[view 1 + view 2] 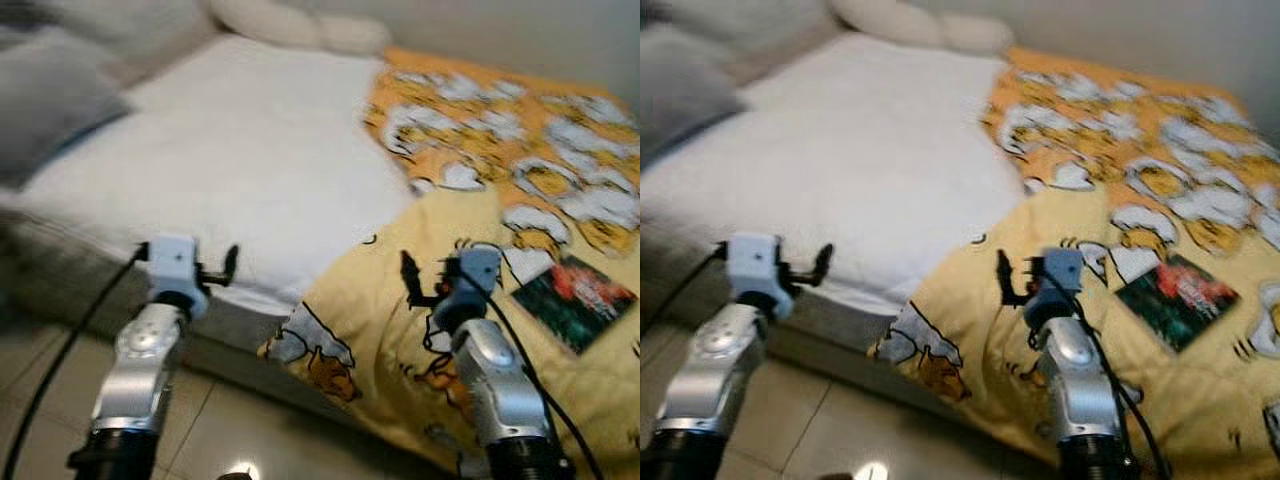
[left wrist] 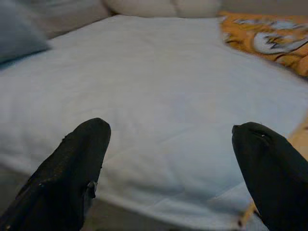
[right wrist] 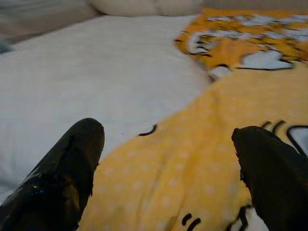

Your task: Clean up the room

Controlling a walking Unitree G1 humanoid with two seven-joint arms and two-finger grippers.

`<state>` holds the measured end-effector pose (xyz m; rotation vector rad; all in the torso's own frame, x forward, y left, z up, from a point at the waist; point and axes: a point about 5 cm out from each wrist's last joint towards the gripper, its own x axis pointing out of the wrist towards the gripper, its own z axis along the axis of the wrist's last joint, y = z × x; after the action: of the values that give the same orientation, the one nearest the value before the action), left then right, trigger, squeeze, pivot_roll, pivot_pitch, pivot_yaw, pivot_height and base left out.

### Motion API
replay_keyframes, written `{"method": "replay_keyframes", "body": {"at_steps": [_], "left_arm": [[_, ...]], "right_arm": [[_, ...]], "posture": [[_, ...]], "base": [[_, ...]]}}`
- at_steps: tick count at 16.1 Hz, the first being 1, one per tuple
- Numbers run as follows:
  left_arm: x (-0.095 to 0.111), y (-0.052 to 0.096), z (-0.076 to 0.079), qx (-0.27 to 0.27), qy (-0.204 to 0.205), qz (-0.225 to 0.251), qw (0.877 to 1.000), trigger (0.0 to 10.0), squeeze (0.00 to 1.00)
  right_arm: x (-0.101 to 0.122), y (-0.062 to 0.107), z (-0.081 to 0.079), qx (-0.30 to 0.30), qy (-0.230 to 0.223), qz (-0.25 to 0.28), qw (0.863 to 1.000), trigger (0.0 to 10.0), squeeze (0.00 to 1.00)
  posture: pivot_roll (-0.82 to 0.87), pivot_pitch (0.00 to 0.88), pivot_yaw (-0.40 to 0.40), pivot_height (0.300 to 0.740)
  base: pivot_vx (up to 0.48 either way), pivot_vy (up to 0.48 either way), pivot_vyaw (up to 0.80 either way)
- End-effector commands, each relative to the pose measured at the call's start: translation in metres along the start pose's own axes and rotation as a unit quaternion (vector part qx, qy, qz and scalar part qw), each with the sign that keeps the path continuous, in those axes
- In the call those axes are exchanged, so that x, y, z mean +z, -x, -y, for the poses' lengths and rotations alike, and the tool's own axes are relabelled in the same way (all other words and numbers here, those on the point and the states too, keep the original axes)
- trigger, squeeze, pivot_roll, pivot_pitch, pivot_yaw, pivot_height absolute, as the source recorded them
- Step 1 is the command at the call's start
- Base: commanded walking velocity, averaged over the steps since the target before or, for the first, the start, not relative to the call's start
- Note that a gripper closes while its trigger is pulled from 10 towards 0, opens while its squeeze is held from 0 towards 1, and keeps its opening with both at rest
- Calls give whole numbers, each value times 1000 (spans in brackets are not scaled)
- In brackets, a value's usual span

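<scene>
Left eye view showed the bed (image 1: 230,150) with a yellow cartoon blanket (image 1: 470,230) thrown across its right half, probably the thing to tidy. A dark book (image 1: 573,300) lay on the blanket. The left gripper (image 2: 168,159) hung wide open before the white mattress; the right gripper (image 3: 168,163), also wide open and empty, hovered over the blanket edge, likely to grasp it

Head views blurred — dark flat item (image 1: 573,302) on the yellow blanket (image 1: 400,350) possibly a book, cover unreadable; grey pillow (image 1: 45,110) cut by frame edge.
</scene>
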<state>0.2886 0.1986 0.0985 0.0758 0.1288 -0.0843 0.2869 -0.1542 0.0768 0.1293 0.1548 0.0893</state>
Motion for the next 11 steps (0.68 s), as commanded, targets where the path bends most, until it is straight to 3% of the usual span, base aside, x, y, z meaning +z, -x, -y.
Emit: {"method": "replay_keyframes", "body": {"at_steps": [1, 3, 11], "left_arm": [[4, -2, 8, -12, -4, 6, 1000, 10000, 969], [4, -2, 9, -13, -5, 5, 1000, 10000, 969], [4, -2, 9, -16, -9, 4, 1000, 10000, 965]], "right_arm": [[3, 1, 10, -16, 7, 3, 1000, 10000, 1000], [2, 1, 11, -18, 7, 2, 1000, 10000, 1000], [-5, 3, 11, -24, 2, -15, 1000, 10000, 1000]], "posture": [[53, 0, -39, 740], [52, 0, -39, 740], [51, 0, -37, 740]], "base": [[0, -480, 794], [0, -480, 794], [0, -480, 0]]}}
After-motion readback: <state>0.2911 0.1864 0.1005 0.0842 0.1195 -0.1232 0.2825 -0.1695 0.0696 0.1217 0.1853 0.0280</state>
